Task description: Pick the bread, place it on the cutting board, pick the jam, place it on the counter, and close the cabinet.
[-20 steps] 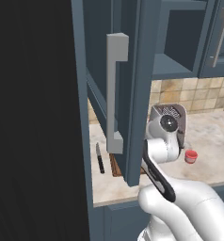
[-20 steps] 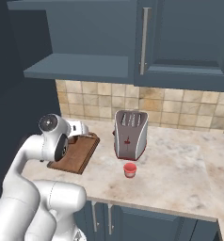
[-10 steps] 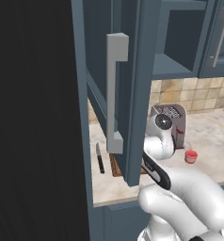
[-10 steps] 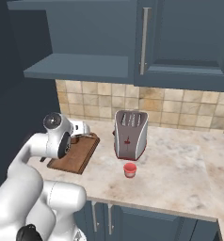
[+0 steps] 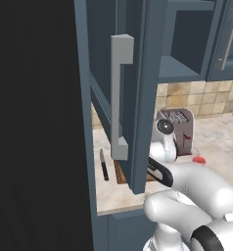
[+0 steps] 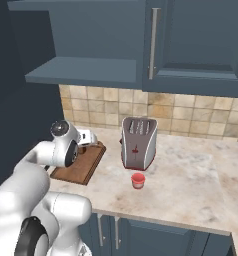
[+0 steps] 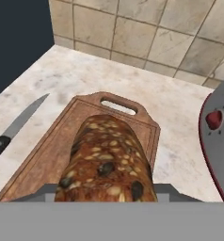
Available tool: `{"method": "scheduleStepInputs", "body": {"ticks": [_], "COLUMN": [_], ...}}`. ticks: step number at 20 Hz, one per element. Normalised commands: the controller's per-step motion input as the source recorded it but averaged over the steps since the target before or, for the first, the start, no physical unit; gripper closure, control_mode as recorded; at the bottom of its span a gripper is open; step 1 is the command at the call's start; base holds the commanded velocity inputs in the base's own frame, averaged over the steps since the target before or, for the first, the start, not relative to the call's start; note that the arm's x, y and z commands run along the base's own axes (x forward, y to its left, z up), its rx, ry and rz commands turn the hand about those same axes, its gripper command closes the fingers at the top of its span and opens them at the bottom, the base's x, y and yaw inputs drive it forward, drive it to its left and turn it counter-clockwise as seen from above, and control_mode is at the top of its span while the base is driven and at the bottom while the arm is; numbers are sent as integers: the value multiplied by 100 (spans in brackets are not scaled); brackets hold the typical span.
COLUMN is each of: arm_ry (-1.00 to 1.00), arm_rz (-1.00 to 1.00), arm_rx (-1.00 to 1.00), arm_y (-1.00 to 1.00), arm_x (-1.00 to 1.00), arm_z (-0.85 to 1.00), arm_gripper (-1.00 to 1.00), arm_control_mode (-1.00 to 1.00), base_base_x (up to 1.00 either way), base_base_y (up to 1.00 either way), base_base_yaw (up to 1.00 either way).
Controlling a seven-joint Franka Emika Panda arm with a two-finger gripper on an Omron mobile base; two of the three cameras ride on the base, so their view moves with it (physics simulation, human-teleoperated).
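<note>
Holding the bread clamped between its fingers, the gripper hangs over the board, with release pending. Jam already sits on the counter at the toaster's six o'clock; the cabinet door is open.

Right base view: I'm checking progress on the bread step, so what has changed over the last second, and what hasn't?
The arm has dropped a little over the cutting board, carrying the bread lower; in the hand view the gripper stays shut on the loaf above the board. The jam, toaster, knife and open cabinet door are unchanged.
</note>
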Motion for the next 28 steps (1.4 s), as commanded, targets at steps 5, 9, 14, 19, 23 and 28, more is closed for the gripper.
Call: {"method": "scheduleStepInputs", "body": {"ticks": [5,9,14,19,23,28], "arm_ry": [0,0,0,0,0,0], "arm_rz": [0,0,0,0,0,0], "arm_rx": [0,0,0,0,0,0], "arm_y": [0,0,0,0,0,0], "arm_x": [4,3,0,0,0,0], "arm_z": [-42,-41,-38,-39,-29,-16], "arm_gripper": [100,100,100,100,100,100], "arm_control_mode": [-100,-100,-100,-100,-100,-100], "base_base_x": [0,0,0,0,0,0], "base_base_y": [0,0,0,0,0,0], "base_base_yaw": [0,0,0,0,0,0]}}
